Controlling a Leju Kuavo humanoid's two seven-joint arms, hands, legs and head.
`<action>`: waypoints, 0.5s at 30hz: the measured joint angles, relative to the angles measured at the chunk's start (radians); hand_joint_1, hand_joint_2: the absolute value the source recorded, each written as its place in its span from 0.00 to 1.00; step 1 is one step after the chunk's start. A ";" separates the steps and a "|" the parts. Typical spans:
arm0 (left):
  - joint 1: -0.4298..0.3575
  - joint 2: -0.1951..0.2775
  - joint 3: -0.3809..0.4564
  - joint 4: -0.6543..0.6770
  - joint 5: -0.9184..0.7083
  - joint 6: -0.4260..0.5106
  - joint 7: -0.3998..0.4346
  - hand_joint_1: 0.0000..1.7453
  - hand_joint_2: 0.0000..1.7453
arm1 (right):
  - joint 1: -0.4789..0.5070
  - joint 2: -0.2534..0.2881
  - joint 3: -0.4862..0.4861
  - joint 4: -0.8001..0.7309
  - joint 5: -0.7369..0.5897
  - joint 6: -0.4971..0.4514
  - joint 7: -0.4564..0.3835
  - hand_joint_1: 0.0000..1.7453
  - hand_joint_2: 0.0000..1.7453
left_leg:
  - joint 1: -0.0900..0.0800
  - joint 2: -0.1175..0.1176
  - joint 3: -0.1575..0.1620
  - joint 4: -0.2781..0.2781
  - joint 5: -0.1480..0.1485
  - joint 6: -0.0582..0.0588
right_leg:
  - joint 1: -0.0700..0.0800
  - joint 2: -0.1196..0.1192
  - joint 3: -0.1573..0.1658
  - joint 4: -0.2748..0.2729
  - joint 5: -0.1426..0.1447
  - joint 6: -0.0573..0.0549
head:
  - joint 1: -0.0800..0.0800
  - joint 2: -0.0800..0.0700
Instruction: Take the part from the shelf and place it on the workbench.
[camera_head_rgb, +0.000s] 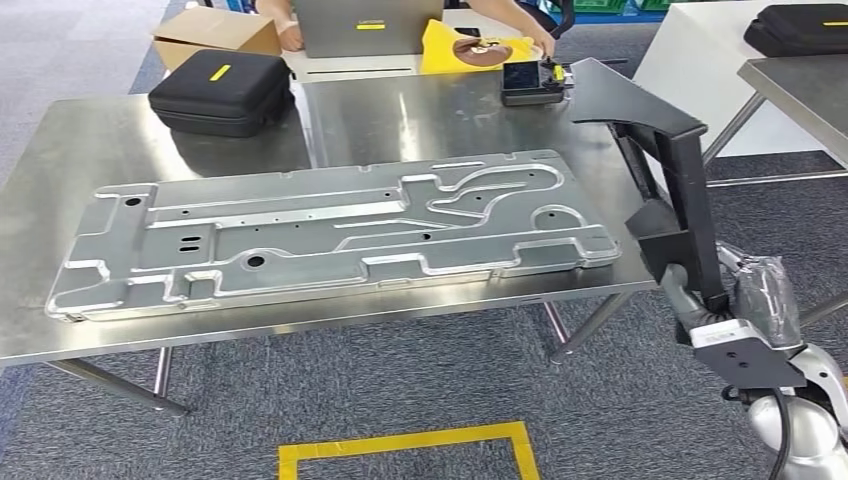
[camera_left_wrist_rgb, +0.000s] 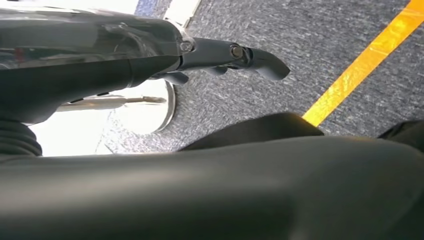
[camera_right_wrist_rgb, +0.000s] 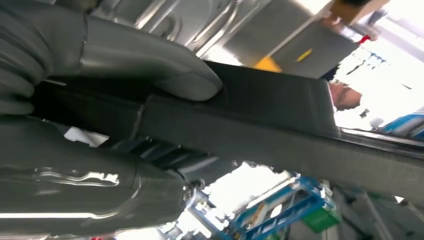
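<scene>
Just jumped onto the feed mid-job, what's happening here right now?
The robot's right hand grips a long black part, holding it up beside the right end of the steel workbench; the part has not been set down yet. A large pressed metal panel lies flat across the bench, with a black case behind it. The left hand hangs over carpet, holding nothing. A person's hands are at the far table.
</scene>
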 joint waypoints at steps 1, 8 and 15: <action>0.000 0.000 0.000 0.000 -0.002 0.000 0.000 0.00 1.00 | -0.008 -0.012 -0.005 0.012 0.019 -0.007 0.013 1.00 1.00 | 0.000 0.000 0.002 0.000 -0.002 0.002 | 0.000 0.000 -0.033 0.054 -0.013 0.003 | 0.000 0.000; -0.002 -0.001 -0.002 0.000 -0.023 -0.004 0.005 0.00 1.00 | -0.104 -0.122 -0.035 0.095 0.256 -0.086 0.122 1.00 1.00 | -0.004 -0.003 0.031 0.006 -0.032 -0.020 | 0.002 0.001 0.035 -0.157 0.133 0.000 | 0.001 0.000; -0.007 -0.001 -0.021 0.000 -0.038 -0.009 0.015 0.00 1.00 | -0.266 -0.327 -0.031 0.242 0.677 -0.172 0.251 1.00 1.00 | -0.001 -0.003 -0.058 0.180 -0.119 -0.041 | -0.003 -0.004 0.042 -0.165 0.122 -0.031 | 0.001 0.000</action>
